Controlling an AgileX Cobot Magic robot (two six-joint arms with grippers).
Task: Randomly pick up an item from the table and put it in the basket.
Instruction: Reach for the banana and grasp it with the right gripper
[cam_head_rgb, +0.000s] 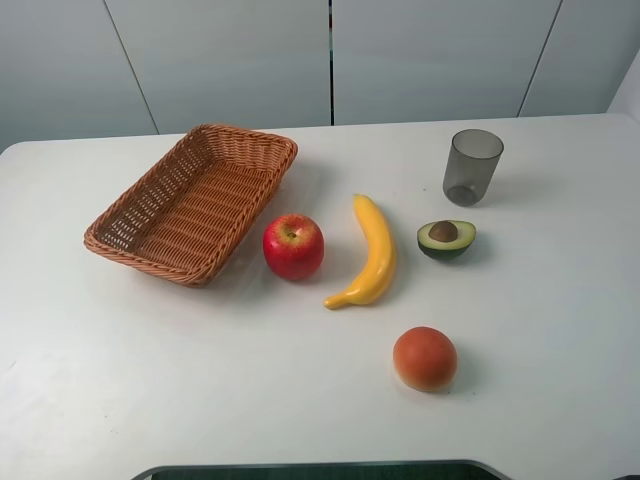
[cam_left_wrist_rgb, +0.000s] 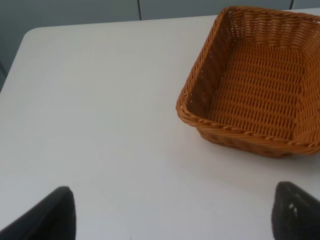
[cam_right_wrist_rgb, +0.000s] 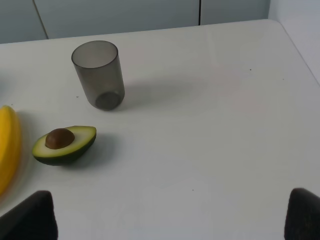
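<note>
A long curved yellow banana (cam_head_rgb: 372, 254) lies on the white table (cam_head_rgb: 200, 380) between a red apple and an avocado half; its edge also shows in the right wrist view (cam_right_wrist_rgb: 8, 150). The orange-brown wicker basket (cam_head_rgb: 145, 195) stands empty at the back left and shows in the left wrist view (cam_left_wrist_rgb: 200, 80). Neither gripper shows in the exterior high view. My left gripper (cam_left_wrist_rgb: 172, 212) is open over bare table short of the basket. My right gripper (cam_right_wrist_rgb: 172, 212) is open and empty, short of the avocado and cup.
A red apple (cam_head_rgb: 293, 246) sits next to the basket's near corner. An avocado half (cam_head_rgb: 446, 239) (cam_right_wrist_rgb: 64, 145) lies right of the banana. A grey translucent cup (cam_head_rgb: 472, 166) (cam_right_wrist_rgb: 98, 75) stands behind it. A round orange-red fruit (cam_head_rgb: 425, 358) sits nearer the front.
</note>
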